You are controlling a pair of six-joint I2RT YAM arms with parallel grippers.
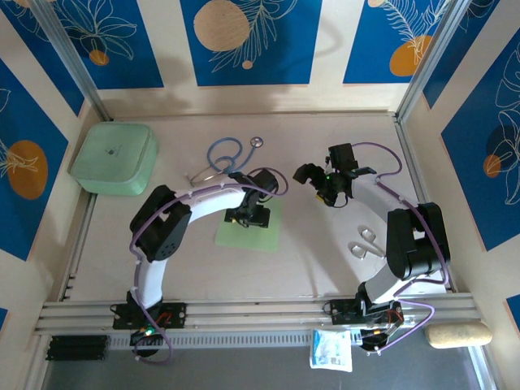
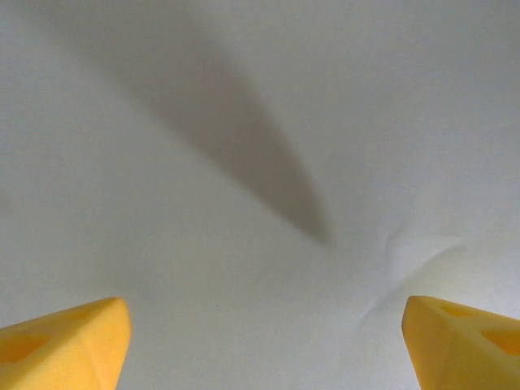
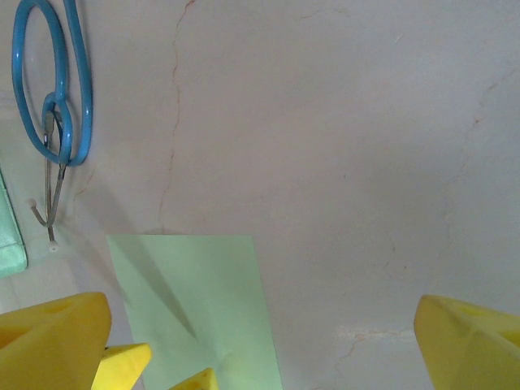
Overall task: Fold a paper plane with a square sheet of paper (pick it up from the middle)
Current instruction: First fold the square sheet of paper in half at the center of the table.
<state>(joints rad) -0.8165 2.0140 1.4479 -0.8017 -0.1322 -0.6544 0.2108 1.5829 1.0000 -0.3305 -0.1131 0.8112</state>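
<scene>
Left gripper point(image 2: 268, 341) low over the middle of the flat square sheet of paper point(image 1: 253, 237), fingers spread, nothing held; right gripper point(image 1: 329, 188) released, above bare table point(image 1: 313, 272) beside it.

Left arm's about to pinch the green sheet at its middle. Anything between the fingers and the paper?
Nothing visible. The left gripper hangs open right over the square sheet of paper, with bare paper between its fingers. The stethoscope lies beyond the sheet's far edge, clear of it.
</scene>
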